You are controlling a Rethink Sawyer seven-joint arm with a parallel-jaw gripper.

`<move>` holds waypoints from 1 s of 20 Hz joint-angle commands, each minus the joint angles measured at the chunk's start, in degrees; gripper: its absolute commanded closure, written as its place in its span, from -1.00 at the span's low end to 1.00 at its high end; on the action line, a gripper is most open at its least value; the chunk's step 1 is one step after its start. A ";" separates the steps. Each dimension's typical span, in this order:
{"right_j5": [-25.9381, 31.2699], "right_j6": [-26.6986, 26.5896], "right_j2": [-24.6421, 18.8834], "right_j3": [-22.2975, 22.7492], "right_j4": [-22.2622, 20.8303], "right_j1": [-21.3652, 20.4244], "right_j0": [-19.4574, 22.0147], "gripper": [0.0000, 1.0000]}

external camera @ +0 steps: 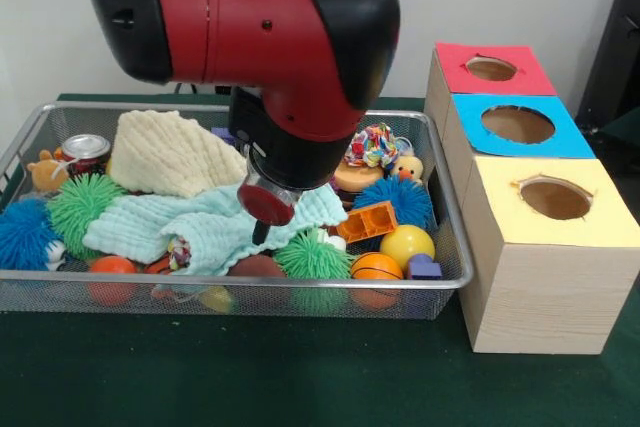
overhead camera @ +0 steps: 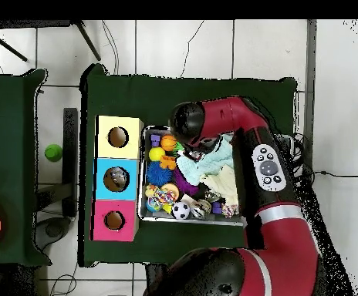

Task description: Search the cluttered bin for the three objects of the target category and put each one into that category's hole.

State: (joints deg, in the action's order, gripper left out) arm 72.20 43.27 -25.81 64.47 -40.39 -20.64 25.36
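Wide silver wire-mesh metal bin (external camera: 40, 292): glossy. Pale wooden boxes (external camera: 540, 297): smooth, matt. Cream (external camera: 170, 152) and mint waffle-weave cloths (external camera: 150, 222): soft, textured; green table cover (external camera: 250, 377): matt fabric.

arm (external camera: 270, 37) | reaching down, wrist low | claw (external camera: 262, 232) state hidden

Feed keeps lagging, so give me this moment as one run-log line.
arm: low over bin | gripper: at pale green cloth, state unclear | blue box hole: unobstructed | phase: searching clutter
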 commanded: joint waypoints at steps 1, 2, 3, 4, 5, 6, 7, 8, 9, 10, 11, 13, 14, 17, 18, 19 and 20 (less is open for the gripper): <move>6.46 -8.35 2.35 -3.85 -4.65 3.52 -1.73 -1.00; 6.30 -8.17 2.28 -3.97 -4.81 3.86 -1.86 -1.00; 6.27 -7.95 2.16 -4.38 -4.91 4.44 -2.07 -1.00; 5.95 -7.83 2.01 -4.85 -4.98 5.18 -2.09 -1.00; 5.62 -7.68 1.83 -5.45 -5.01 6.08 -2.23 -1.00; 4.98 -7.57 1.72 -5.93 -5.08 7.04 -2.31 -1.00; 4.70 -7.59 1.72 -6.54 -5.21 8.00 -2.51 -1.00; 4.42 -7.62 1.71 -7.14 -5.35 8.97 -2.71 -1.00; 4.26 -7.58 1.75 -7.72 -5.49 9.75 -2.94 -1.00; 4.43 -8.03 2.05 -8.23 -6.02 10.26 -3.17 -1.00; 4.32 -8.14 2.26 -8.71 -6.42 10.79 -3.47 -1.00; 4.31 -8.88 2.81 -9.26 -7.26 11.52 -3.61 -1.00; 4.73 -9.58 3.26 -9.75 -7.91 11.94 -3.73 -1.00; 5.99 -11.50 4.75 -10.81 -9.99 12.73 -4.09 -1.00; 6.19 -11.71 5.08 -10.57 -10.28 12.33 -4.15 -1.00; 6.34 -11.63 5.24 -10.64 -10.40 12.34 -4.31 -1.00; 6.76 -12.21 5.60 -10.13 -10.64 11.53 -4.21 -1.00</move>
State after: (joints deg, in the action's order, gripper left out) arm 77.92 43.27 -24.35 55.77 -42.90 -14.20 20.41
